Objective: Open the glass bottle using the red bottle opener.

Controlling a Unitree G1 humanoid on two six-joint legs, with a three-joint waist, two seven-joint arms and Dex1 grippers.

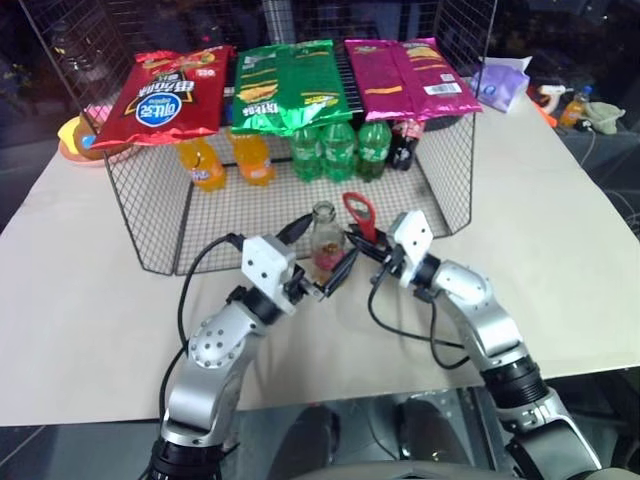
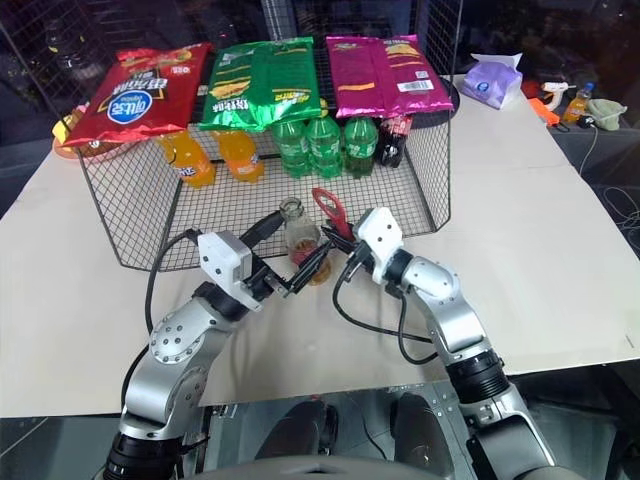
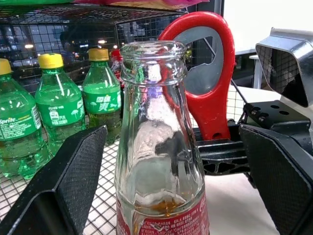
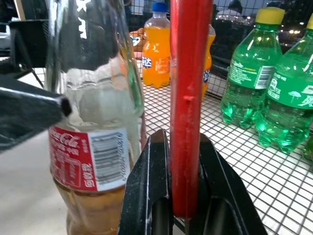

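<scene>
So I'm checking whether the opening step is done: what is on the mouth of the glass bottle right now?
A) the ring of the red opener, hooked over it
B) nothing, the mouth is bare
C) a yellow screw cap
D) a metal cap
B: in the left wrist view the glass bottle has a bare rim with no cap, and the red bottle opener stands behind it, off the mouth.

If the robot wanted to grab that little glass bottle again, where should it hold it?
Probably around the labelled body of the glass bottle, coming from the side. It stands upright between the open left gripper fingers; the body is wider than the smooth, tapering neck.
</scene>
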